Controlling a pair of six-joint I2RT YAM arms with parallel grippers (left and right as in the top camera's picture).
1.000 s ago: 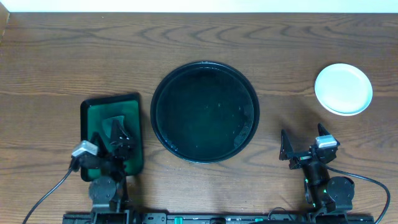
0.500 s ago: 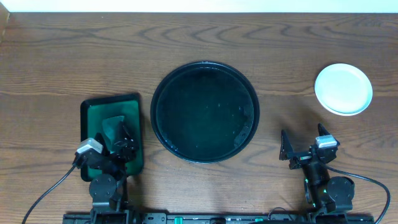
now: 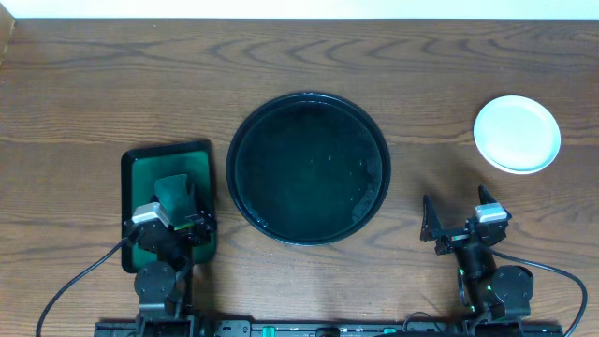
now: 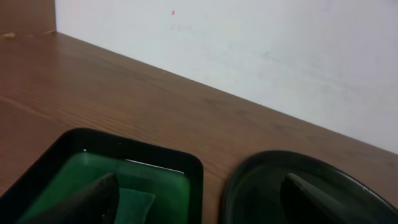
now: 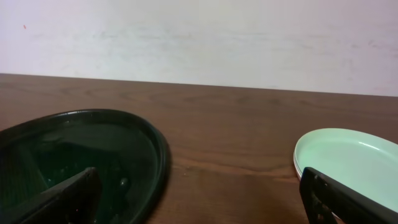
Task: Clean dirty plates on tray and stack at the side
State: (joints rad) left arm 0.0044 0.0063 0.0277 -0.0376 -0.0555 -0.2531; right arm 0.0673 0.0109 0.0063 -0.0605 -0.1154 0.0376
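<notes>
Now the left claw (image 4: 199, 186) is held level over the near end of the green tray (image 4: 186, 165), jaws standing wide apart and gripping nothing. The sponge (image 4: 134, 202) is lying inside that tray; whether it and the claw's left finger are touching I cannot tell. The right claw (image 3: 455, 220) is sitting near its own base, jaws likewise spread and carrying nothing.

Ahead of the right claw and to its left, the round tray (image 3: 231, 168) is showing no plate, only a few wet specks. Ahead and to its right, the plates (image 3: 517, 134) are sitting stacked and looking clean.

Judging by this, the wiping and stacking are looking finished and the task is nearing its end. The next move is probably asking only that the left arm be keeping clear of the sponge, and settling back.

Beyond all this, the bench (image 3: 94, 84) is showing dark brown wood grain, and a plain white wall (image 4: 249, 50) is running along its far edge.
</notes>
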